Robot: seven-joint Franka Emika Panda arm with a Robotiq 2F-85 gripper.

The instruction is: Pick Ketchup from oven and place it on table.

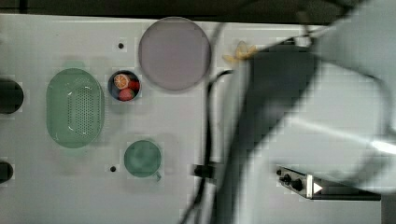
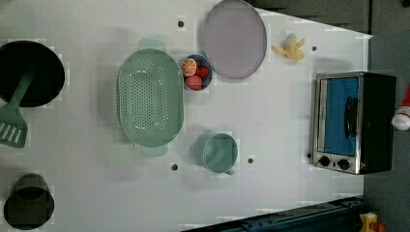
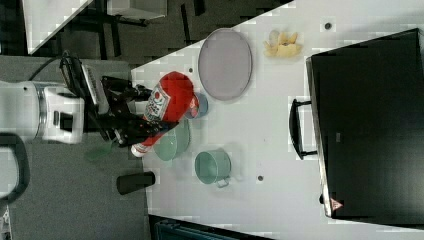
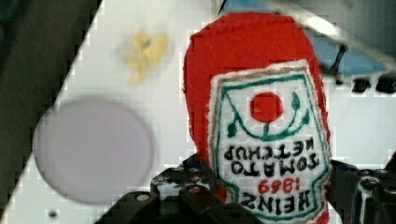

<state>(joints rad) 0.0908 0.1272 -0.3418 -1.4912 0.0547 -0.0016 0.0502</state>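
The ketchup [image 3: 167, 102], a red bottle with a white-and-red label and a white cap [image 3: 137, 149], hangs in the air with my gripper [image 3: 150, 117] shut on it. It is held to the right view's left, well apart from the oven [image 3: 370, 125]. In the wrist view the ketchup [image 4: 266, 116] stands between my black fingers [image 4: 187, 198], label upside down, above the white table [image 4: 168, 93]. The left view catches the ketchup [image 2: 403, 108] at its right edge, beyond the oven [image 2: 348, 121], whose blue glass door is shut. In the top view my blurred arm covers most of the oven [image 1: 317, 186].
On the table [image 2: 270, 106] lie a grey plate [image 2: 234, 38], a small fruit bowl [image 2: 196, 72], a green colander [image 2: 150, 96], a green cup [image 2: 220, 152] and a yellow toy [image 2: 289, 47]. A black pan [image 2: 29, 72], green spatula [image 2: 12, 121] and black cup [image 2: 29, 203] sit at the left view's left.
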